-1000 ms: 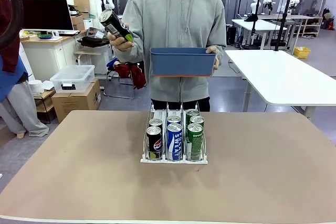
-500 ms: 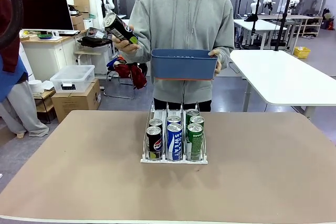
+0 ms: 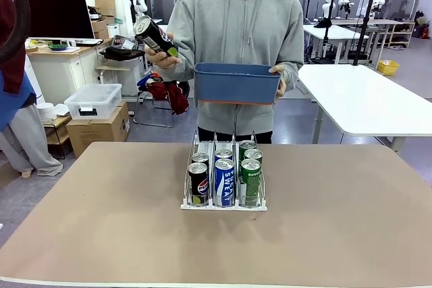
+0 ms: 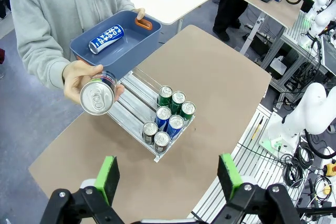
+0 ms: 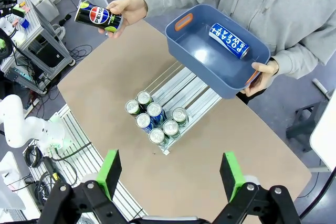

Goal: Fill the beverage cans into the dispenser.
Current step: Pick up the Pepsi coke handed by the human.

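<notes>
Waiting, it seems, for a handover: the person's hand (image 4: 77, 78) offers a slim black drink can (image 4: 97, 97) ahead of the wide-open left gripper (image 4: 168, 177). The right gripper (image 5: 170, 173) gapes too. Likely next: reach, grasp, feed the clear three-lane wire dispenser (image 4: 132, 85) beyond.

The brown table (image 3: 101, 234) bears the clear-and-white dispenser (image 3: 223, 206) directly on its top, near the middle and somewhat toward the far edge, with the low front lip facing the robot's side. Seven beverage cans (image 3: 224, 181) stand upright at its front: two black on the left, two blue-white in the middle, three green on the right.
</notes>
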Robot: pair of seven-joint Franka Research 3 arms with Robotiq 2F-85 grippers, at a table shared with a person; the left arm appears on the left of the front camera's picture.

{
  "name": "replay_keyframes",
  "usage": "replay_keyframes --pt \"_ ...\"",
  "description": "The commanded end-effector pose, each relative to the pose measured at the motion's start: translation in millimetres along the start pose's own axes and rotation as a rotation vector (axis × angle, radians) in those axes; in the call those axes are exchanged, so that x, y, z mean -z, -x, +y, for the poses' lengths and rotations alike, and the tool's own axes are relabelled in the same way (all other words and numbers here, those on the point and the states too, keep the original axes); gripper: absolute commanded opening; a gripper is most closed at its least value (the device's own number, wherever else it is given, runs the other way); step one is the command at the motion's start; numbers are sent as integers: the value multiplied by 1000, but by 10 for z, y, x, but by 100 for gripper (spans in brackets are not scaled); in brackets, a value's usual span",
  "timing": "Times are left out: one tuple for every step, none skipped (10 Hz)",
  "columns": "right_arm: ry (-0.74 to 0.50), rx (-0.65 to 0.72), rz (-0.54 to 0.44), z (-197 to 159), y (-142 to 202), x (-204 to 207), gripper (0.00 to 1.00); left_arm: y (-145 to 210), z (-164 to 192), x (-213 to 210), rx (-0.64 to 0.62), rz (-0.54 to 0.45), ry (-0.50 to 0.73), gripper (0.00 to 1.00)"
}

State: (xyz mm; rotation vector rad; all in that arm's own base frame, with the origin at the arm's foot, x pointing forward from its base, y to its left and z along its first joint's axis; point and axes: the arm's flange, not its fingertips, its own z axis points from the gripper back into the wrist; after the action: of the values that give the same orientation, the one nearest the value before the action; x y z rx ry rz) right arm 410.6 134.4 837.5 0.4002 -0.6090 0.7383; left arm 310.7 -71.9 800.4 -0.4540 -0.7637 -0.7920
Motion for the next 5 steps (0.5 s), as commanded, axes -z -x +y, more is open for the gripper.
replay_keyframes --pt "-5 5 5 -7 31 -7 100 20 7 9 -3 2 1 100" --pt "-5 5 5 -7 31 -7 100 0 0 0 0 0 0 100" --pt "-5 5 5 -7 31 -7 100 0 59 59 -66 23 -57 100" --pt "-5 5 5 -7 31 -7 100 -4 61 205 -112 -5 -153 100" --pt "-5 5 5 -7 31 -7 100 -17 132 315 -99 3 -146 100"
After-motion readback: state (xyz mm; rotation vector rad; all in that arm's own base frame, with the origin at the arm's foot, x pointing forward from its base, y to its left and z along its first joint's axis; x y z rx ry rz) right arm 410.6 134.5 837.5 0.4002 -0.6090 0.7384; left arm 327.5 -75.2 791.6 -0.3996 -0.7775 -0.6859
